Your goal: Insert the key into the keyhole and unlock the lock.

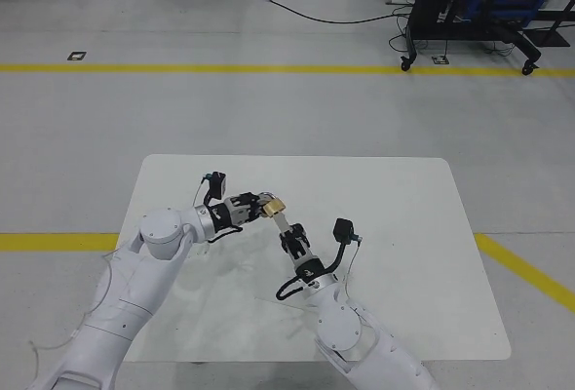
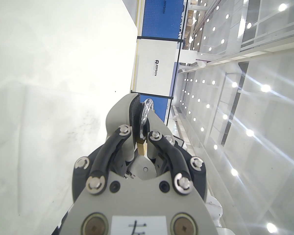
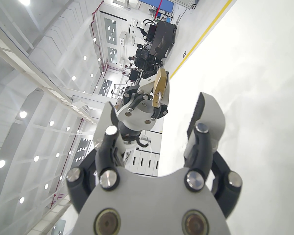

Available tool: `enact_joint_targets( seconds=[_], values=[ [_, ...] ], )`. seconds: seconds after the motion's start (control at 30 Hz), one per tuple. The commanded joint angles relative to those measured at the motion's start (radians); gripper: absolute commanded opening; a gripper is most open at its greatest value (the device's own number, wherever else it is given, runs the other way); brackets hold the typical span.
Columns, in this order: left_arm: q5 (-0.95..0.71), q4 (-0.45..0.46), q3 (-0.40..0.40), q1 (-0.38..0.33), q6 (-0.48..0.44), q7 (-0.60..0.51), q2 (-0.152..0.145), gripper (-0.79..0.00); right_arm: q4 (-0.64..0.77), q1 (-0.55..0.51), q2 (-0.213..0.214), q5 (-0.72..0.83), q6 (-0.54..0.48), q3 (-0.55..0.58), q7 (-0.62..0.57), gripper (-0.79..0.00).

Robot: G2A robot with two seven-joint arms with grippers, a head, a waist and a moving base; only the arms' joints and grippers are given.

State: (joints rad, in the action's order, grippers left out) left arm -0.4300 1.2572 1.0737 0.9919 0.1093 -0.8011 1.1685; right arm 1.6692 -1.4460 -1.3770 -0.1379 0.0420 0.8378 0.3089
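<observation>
Top view: I see the brass lock (image 1: 273, 206) above the table (image 1: 414, 214) centre, pinched by the left gripper (image 1: 262, 208) reaching from eight o'clock. The key (image 3: 159, 96) sits in its keyhole. The right gripper (image 1: 286, 230), fingers spread, points at the lock from five o'clock.

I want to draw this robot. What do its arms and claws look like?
The left arm and right arm are round and white, with a black cable looping by the right wrist. The left gripper and right gripper each have two pale grey fingers, black link bars with silver bolts, and dark pads. The left one carries a white sticker with a black mark.
</observation>
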Motion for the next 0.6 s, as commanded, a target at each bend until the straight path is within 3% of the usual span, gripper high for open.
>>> enact_joint_targets(
  seconds=[0.0,0.27,0.43,0.57],
  values=[
    [-0.006,0.0,0.003,0.002,0.004,0.001,0.0,-0.785,0.0,0.0,0.0,0.0,0.0,0.0,0.0,0.0],
    [-0.106,-0.027,0.042,0.007,0.076,0.019,0.002,-0.785,0.005,-0.001,0.0,0.002,-0.005,0.0,-0.002,0.0],
    [-0.194,-0.051,0.047,0.004,0.151,-0.04,0.006,-0.785,0.111,-0.077,0.018,0.006,-0.168,0.053,-0.073,0.0],
    [-0.174,-0.088,0.028,-0.022,0.242,-0.08,0.005,-0.785,0.159,-0.128,0.031,-0.012,-0.261,0.088,-0.13,0.0]
  ],
)
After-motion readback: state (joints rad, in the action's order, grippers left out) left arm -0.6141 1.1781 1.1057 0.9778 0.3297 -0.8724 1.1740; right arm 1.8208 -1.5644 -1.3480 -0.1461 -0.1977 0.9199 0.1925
